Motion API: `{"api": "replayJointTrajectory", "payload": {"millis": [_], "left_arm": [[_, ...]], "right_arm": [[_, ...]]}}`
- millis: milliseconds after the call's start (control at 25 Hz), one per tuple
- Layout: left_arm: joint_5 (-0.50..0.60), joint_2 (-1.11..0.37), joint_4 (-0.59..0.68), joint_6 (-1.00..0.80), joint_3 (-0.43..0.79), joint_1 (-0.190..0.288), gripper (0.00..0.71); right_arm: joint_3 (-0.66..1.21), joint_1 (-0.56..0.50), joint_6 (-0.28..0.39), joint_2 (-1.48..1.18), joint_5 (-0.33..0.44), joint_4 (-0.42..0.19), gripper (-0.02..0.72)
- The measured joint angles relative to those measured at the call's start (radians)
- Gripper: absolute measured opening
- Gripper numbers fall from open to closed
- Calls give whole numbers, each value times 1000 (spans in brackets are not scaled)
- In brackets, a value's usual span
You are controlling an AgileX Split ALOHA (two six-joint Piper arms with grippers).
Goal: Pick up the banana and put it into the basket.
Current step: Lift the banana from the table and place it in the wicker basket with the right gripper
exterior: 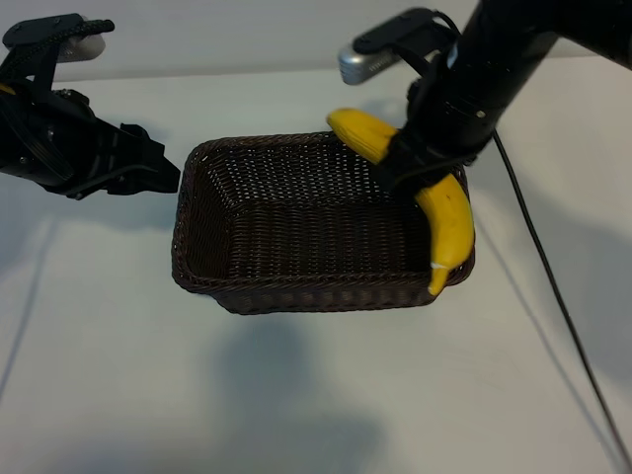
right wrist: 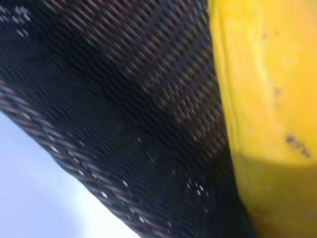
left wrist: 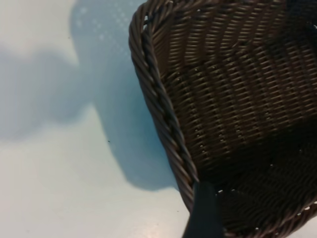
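Exterior view first: my right gripper point(exterior: 420, 170) is clamped around the middle of the banana point(exterior: 446, 219), holding it up over the basket's point(exterior: 296, 222) right end. The banana's long axis runs diagonally, one end pointing up and toward the back rim, the other hanging down past the front right corner of the basket. Its middle is covered by the fingers and the black arm, so I only see the two ends properly. My left gripper point(exterior: 166, 170) sits off to the left of the basket, just beside the rim, fingers apart with nothing in them. A black cable point(exterior: 553, 286) trails down the white table point(exterior: 316, 395) on the right, and the arms throw big soft shadows on the table in front of the basket.

Left wrist view: mostly the basket's rounded corner point(left wrist: 163, 114) and the weave inside, cut off at the edges. One dark fingertip point(left wrist: 203, 213) pokes in right at the rim; can't tell if it actually touches. No banana from here.

Right wrist view: super close and blurry. Banana point(right wrist: 267, 99) fills one side, yellow with a few brown specks, over the dark basket weave point(right wrist: 124, 124). A sliver of pale table point(right wrist: 29, 198) shows past the rim. I can't make out the fingers themselves here.
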Motion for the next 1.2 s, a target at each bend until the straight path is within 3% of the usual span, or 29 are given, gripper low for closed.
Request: {"api": "replayJointTrajectory", "payload": {"millis": [160, 320, 640, 1200], "left_arm": [[9, 0, -6, 0, 0, 0, 549], [10, 0, -10, 1, 0, 0, 546], [12, 0, -10, 1, 0, 0, 544], [15, 0, -10, 1, 0, 0, 543]], "right_arm": [[-11, 18, -2, 0, -6, 4, 406], [-11, 23, -49, 5, -7, 5, 406], [-11, 49, -290, 35, -18, 23, 406], [-12, 56, -598, 54, -79, 27, 406]]}}
